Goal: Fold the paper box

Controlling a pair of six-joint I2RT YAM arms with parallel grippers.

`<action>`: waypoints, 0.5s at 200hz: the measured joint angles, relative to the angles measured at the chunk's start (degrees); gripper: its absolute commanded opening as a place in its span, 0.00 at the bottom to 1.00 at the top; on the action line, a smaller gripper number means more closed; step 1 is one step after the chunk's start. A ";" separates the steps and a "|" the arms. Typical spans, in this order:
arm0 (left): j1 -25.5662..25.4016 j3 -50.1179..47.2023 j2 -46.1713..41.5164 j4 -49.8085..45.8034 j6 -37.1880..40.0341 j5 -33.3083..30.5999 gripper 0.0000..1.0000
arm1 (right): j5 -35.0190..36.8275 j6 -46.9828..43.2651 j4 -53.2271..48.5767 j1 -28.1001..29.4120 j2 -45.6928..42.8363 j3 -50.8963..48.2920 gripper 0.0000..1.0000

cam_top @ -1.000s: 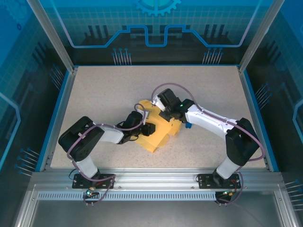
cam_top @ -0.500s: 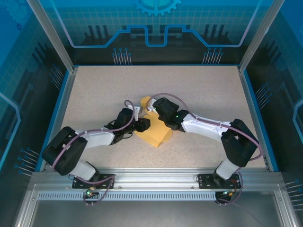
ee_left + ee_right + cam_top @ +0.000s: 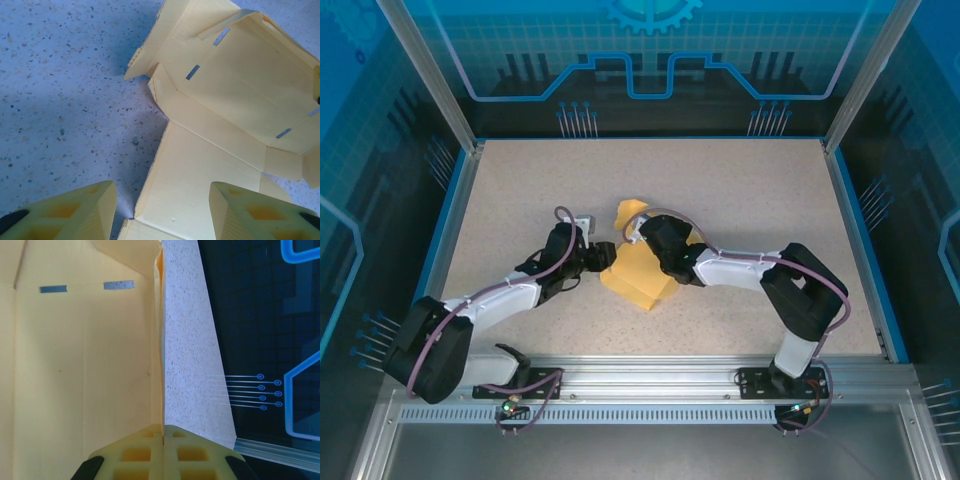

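Observation:
The paper box (image 3: 645, 282) is a pale yellow die-cut sheet, partly folded, lying mid-table. In the left wrist view the paper box (image 3: 225, 100) has raised walls with small slots, and a flat panel runs toward me. My left gripper (image 3: 606, 258) is at the box's left edge. There my left gripper (image 3: 162, 212) stands open, its fingers (image 3: 75, 215) either side of that panel's edge. My right gripper (image 3: 642, 236) is over the box's far side. In its wrist view my right gripper (image 3: 163, 429) is shut on the thin upright edge of the paper box (image 3: 75, 365).
Speckled tabletop (image 3: 750, 190) spreads around the box on all sides. A blue rim (image 3: 448, 235) and aluminium frame posts (image 3: 425, 75) bound the table. Beyond the table edge in the right wrist view stands a dark wall (image 3: 260, 340) with blue lines.
My left arm has stretched out higher and swung left, and its jaws have opened. My right gripper has stayed shut on the box edge, and the sheet now looks more gathered.

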 measured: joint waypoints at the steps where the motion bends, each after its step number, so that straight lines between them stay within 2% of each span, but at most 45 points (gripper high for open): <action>1: 0.00 0.00 0.00 -0.02 0.02 0.00 0.54 | 0.07 -0.13 0.22 0.00 0.11 -0.02 0.00; 51: 0.15 0.15 0.00 -1.46 1.20 0.04 0.55 | -1.40 -0.02 0.28 0.20 0.35 -0.07 0.00; 100: 0.20 0.46 0.50 0.31 3.67 1.40 0.57 | -14.32 8.28 -14.25 -2.54 -5.05 5.01 0.00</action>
